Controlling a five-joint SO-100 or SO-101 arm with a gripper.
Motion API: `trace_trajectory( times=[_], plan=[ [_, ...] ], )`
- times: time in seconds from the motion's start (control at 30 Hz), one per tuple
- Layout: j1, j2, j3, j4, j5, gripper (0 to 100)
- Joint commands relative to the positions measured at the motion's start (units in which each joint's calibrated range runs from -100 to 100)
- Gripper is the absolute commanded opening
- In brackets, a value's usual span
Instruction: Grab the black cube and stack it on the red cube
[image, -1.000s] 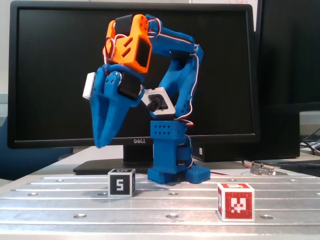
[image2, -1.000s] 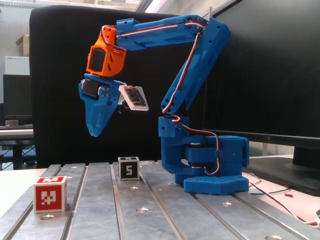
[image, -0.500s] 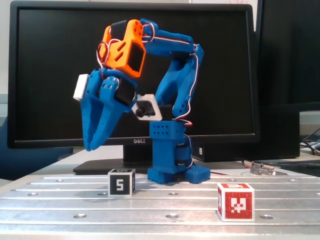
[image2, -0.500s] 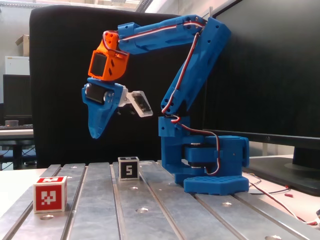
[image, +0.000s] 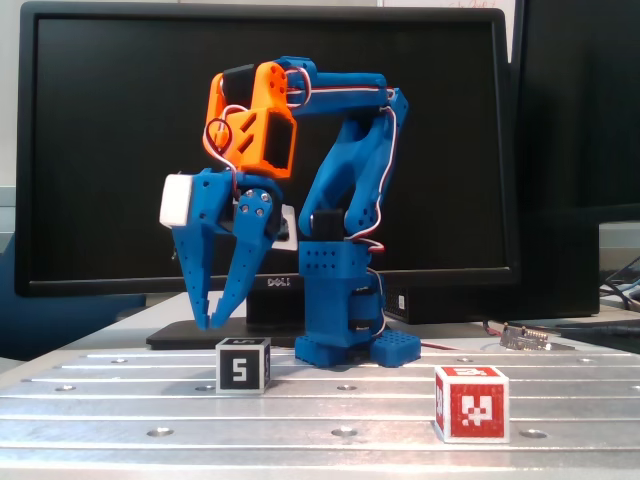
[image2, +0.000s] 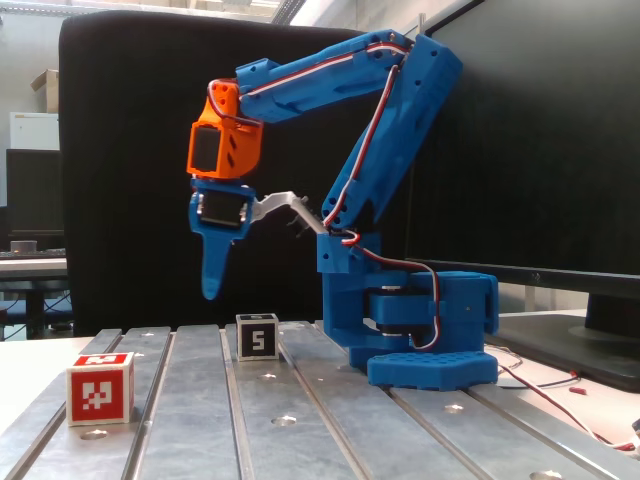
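Hovering above the small black cube with white edges and a white "5" on its facing side (image: 243, 365), the blue two-finger end effector (image: 213, 323) points its tips downward with the two fingers spread apart and nothing between them; it stands clear of the cube, with a gap of air under the tips. Item one, the black cube: sits flat on the ribbed grey metal table (image: 330, 410), just in front of the arm's blue perforated base (image: 350, 348), its digit upright toward the camera; in another fixed view it (image2: 257, 336) rests on the same slatted surface, below and slightly right of the end effector (image2: 209, 292). Item two, the small red cube with white edges and a red-and-white pixelated marker pattern (image: 471, 403): stands alone, well apart from the black one, to the right and nearer the lens in a fixed view, to the left and nearer the lens in the other (image2: 100, 388); its top face is bare, which suits it as the landing place. Item three, the arm: blue printed links with an orange wrist housing (image: 256, 122), folded over so the fingers come down from above, presumably to straddle the black cube by two opposite faces. Backdrop: a large dark monitor (image: 100, 150), switched off. Status, as judged: approach stage, the grasp not yet made, the stacking wholly outstanding.
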Motion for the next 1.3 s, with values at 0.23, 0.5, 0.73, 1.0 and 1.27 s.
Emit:
trace_trajectory(
  times=[0.23,0.5,0.73,1.0,1.27],
  plan=[
    [5.63,-0.86,-0.38,5.46,4.83,1],
    [5.49,-0.86,-0.29,10.68,4.46,1],
    [5.93,-0.86,0.43,10.85,4.62,3],
    [6.81,-0.86,0.70,10.76,4.62,16],
    [7.33,-0.86,2.51,9.65,4.77,23]
  ],
)
